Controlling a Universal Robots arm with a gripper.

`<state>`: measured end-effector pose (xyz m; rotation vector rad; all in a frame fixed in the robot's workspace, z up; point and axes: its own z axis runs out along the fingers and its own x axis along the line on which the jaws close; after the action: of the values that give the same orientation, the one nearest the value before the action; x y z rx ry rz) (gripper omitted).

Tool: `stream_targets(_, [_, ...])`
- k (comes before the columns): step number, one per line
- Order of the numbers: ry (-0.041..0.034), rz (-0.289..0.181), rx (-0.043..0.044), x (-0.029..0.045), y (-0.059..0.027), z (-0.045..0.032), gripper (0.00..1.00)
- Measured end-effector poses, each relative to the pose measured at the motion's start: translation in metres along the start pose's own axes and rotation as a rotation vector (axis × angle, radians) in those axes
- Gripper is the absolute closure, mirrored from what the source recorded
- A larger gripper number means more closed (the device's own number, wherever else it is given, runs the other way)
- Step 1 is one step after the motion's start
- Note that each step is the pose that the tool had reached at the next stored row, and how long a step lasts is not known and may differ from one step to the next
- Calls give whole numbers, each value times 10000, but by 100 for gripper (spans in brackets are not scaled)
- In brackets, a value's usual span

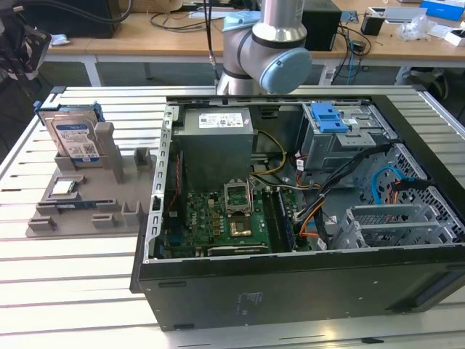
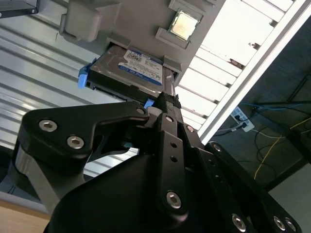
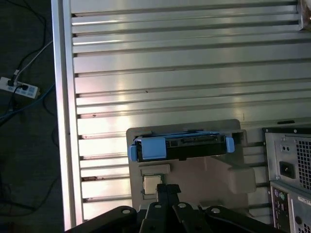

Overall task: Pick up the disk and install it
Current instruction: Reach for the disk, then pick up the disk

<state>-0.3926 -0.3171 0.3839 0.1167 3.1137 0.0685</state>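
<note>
Silver-grey disk [image 1: 75, 138] stands upright in grey holder [image 1: 125, 173]; black fingers [image 2: 170, 116] seemingly pressed together.

Exterior view: bright, even room light; slatted table [image 1: 73, 247] reads pale, computer case [image 1: 290, 283] interior shaded. Second wrist view: hard glare on slats (near white, detail lost); my gripper [image 2: 167, 99] dark, almost silhouette. First wrist view: warm sheen bands across slats; floor [image 3: 29, 145] dim.

One disk [image 1: 75, 138]; one grey holder [image 1: 125, 169]; one open computer case [image 1: 290, 287]; one chip [image 1: 63, 187].
</note>
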Motion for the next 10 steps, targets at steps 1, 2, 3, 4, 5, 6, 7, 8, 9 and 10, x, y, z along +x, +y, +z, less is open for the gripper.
stream_targets(1, [0, 0, 0, 0, 0, 0, 90])
stream_targets(2, [0, 0, 0, 0, 0, 0, 90])
stream_targets(3, [0, -1, 0, 0, 0, 1, 90])
stream_targets(4, [0, -1, 0, 0, 0, 1, 90])
stream_targets(5, [0, -1, 0, 0, 0, 1, 90])
stream_targets(6, [0, -1, 1, 0, 0, 1, 90])
stream_targets(7, [0, 0, 0, 0, 0, 1, 90])
stream_targets(8, [0, -1, 1, 0, 0, 1, 90])
stream_targets(9, [4, -115, -3, 0, 0, 2, 90])
stream_targets(10, [20, -486, -12, 0, 0, 3, 90])
